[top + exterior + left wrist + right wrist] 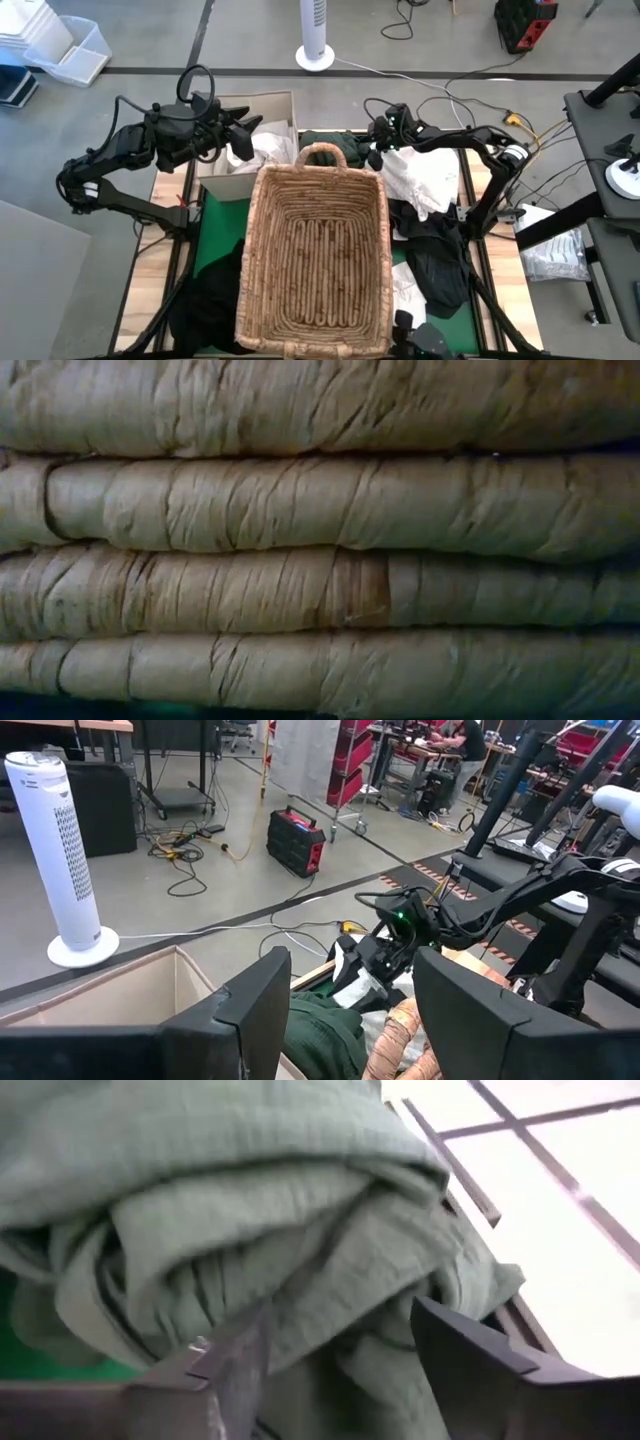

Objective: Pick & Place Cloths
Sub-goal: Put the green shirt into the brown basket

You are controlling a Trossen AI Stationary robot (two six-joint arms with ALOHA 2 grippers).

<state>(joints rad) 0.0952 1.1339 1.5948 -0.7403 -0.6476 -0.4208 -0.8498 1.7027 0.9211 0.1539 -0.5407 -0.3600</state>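
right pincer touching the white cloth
Cannot tell: right wrist view shows the right pincer open with a green cloth filling the gap, contact unclear.

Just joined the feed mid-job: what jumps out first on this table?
The big wicker basket sits mid-table, looking empty, on a green mat. Cloths ring it: a white cloth and a black cloth at its right, another dark one at its left. The right hand stands open against a green cloth.

Rough woven wicker basket [316, 255]; soft crinkled white cloths [425, 180]

White cloths [425, 178] and dark cloths [440, 262] lie crumpled beside the wicker basket [316, 265].
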